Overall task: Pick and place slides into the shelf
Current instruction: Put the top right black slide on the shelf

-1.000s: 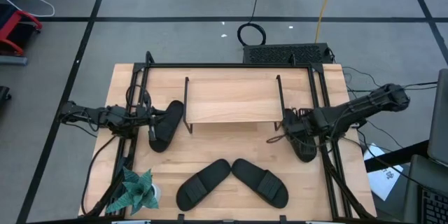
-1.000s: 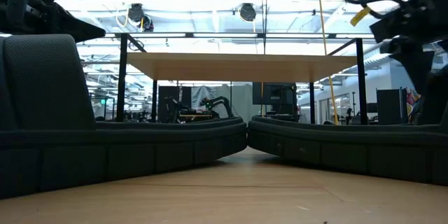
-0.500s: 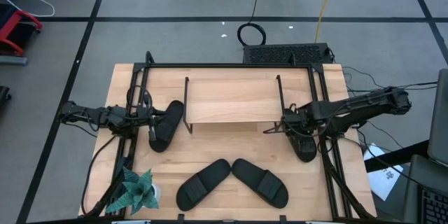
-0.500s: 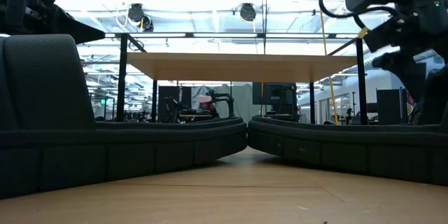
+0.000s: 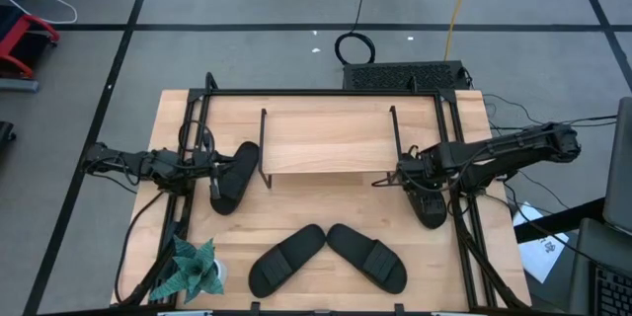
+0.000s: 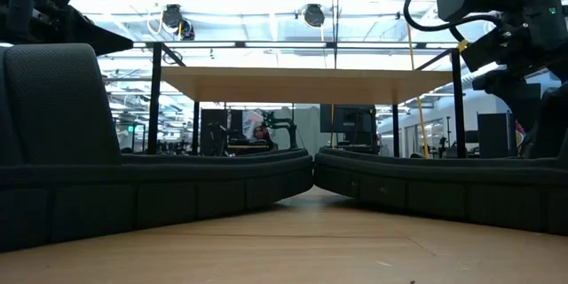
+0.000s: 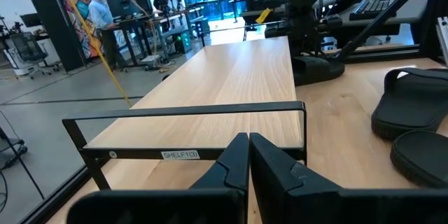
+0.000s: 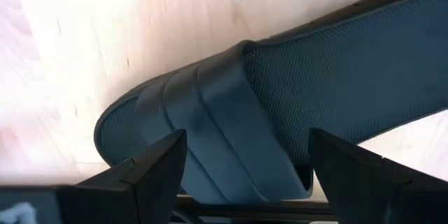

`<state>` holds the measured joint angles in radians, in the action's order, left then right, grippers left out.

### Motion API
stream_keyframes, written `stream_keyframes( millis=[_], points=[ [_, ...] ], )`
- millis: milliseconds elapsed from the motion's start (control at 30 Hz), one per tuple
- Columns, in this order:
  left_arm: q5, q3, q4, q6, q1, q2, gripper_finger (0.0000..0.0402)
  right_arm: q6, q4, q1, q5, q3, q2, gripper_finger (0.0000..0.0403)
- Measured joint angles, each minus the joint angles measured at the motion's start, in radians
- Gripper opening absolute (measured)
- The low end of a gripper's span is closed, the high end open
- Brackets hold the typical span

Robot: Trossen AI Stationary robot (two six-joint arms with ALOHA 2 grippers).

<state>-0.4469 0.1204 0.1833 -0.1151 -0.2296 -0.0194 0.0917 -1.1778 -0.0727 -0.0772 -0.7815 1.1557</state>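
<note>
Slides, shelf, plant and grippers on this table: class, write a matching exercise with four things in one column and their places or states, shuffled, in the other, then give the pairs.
Things
1. shelf
2. green plant
3. right gripper
4. left gripper

Places or states
A. shut, facing the shelf's side frame
B. at the table's near left corner
C. open, right above a slide's strap
D. at the middle of the table's far half

Pairs: 1-D, 2-B, 3-C, 4-A

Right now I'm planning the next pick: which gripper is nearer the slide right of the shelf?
Right. The right gripper hovers open directly over that slide; the left gripper is across the shelf.
</note>
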Motion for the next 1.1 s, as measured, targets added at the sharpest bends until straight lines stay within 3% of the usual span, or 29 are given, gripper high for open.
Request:
stream_keyframes(
  millis=[133, 333, 567, 700, 900, 1100],
  points=[
    [0.0, 0.0, 0.0, 0.002, 0.0, 0.0, 0.0019, -0.002, 0.008, 0.011, -0.024, 0.001, 0.0, 0.0273],
    [0.0, 0.0, 0.0, 0.005, 0.0, 0.0, 0.0019, -0.018, 0.078, 0.013, -0.165, 0.061, 0.0, 0.0227],
    [0.0, 0.0, -0.001, 0.006, 0.0, 0.0, 0.0019, -0.011, 0.091, 0.014, -0.175, 0.074, -0.001, 0.0179],
    [0.0, 0.0, -0.005, 0.006, 0.0, 0.0, 0.0019, -0.019, 0.082, 0.014, -0.186, 0.075, -0.001, 0.0128],
    [0.0, 0.0, -0.008, 0.009, 0.0, 0.0, 0.0019, -0.023, 0.077, 0.014, -0.184, 0.072, -0.003, 0.0016],
    [0.0, 0.0, -0.009, 0.012, 0.0, 0.0, 0.0019, 0.002, 0.029, 0.01, -0.327, 0.016, -0.002, 0.0005]
  ],
)
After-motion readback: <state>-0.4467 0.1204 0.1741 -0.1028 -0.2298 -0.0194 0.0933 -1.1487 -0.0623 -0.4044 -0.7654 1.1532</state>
